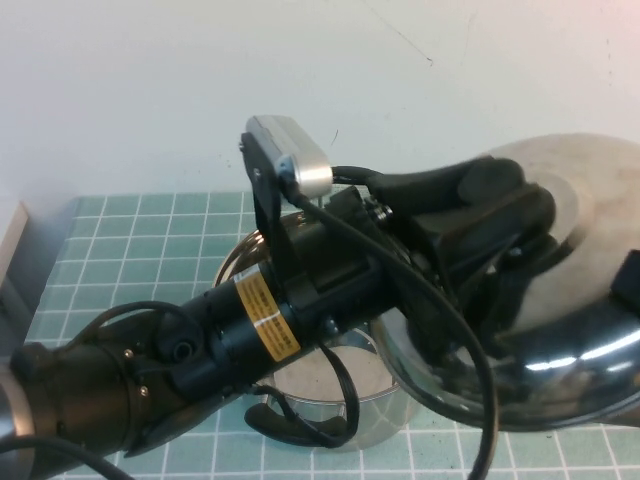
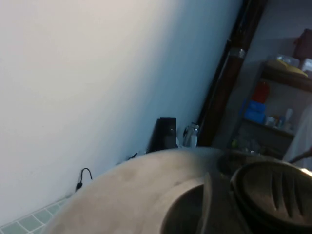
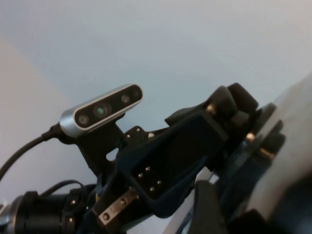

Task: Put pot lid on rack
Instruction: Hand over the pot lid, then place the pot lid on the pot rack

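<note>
The pot lid [image 1: 570, 330], shiny domed steel, is held tilted in the air at the right, close to the high camera. My left gripper [image 1: 500, 215] reaches across from the lower left and is shut at the lid's centre, covering the knob. The left wrist view shows the lid's dome [image 2: 146, 195] and a black ribbed round part [image 2: 273, 195]. My right gripper [image 1: 628, 280] shows as a dark block at the lid's right edge. The right wrist view shows the left gripper [image 3: 229, 112] against the lid [image 3: 292, 141]. The rack is out of view.
The open steel pot [image 1: 330, 395] stands on the green tiled mat [image 1: 130, 250] under the left arm. A white wall is behind. The left arm and its wrist camera [image 1: 290, 155] block much of the table.
</note>
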Controlling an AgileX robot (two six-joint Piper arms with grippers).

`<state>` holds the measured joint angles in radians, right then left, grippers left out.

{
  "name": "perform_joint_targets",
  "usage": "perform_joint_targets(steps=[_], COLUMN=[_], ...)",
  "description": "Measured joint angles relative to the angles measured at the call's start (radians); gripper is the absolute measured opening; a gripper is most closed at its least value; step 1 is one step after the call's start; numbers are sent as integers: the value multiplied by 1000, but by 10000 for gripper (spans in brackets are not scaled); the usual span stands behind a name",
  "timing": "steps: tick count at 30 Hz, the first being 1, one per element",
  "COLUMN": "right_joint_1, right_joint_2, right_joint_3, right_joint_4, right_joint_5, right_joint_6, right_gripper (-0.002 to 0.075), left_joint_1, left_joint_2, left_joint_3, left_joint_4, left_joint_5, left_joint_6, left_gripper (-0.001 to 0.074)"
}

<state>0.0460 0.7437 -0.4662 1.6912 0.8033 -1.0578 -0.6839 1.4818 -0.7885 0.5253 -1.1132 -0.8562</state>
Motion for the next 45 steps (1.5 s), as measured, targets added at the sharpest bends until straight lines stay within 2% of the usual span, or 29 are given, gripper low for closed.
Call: perform_joint_targets(steps=[5,7,9,12,16,21,24,26,28,30,34,36,40,45], right_joint_1=[0,0,1,2,2,2,2,2,2,2,2,2,2,2], right_joint_2=[109,135,142,142,144,152,152,152,152,153,191,223,307,390], right_joint_3=[-53,-66,-73,-73,-91,-156,-206,-230,-241,-241,-241,-241,-241,-241], right_joint_4=[0,2,7,1,-7,-18,-86,-159,-246,-366,-648,-706,-737,-723], right_joint_5=[91,97,95,64,53,-11,-56,-103,-155,-222,-308,-314,-310,-317], right_joint_6=[-107,-126,-141,-177,-245,-326,-316,-280,-234,-174,10,51,80,84], right_gripper=[417,355,239,225,132,136,136,136,136,136,136,136,136,136], left_joint_1=[-28,-28,-28,-24,15,115,199,256,326,387,498,532,561,567], left_joint_2=[2,12,18,21,21,18,9,-7,-28,-51,-105,-123,-129,-129], left_joint_3=[0,0,0,0,0,-3,-3,-3,-3,-3,-3,-3,-3,-3], left_joint_4=[38,29,18,11,26,136,239,326,423,508,691,774,877,902], left_joint_5=[2,10,26,34,4,-31,-31,-33,-35,-36,-28,-25,-21,-21], left_joint_6=[-11,-11,-3,12,-17,-130,-172,-198,-225,-256,-382,-424,-471,-484], left_gripper=[330,330,330,349,456,480,400,288,134,57,12,6,3,2])
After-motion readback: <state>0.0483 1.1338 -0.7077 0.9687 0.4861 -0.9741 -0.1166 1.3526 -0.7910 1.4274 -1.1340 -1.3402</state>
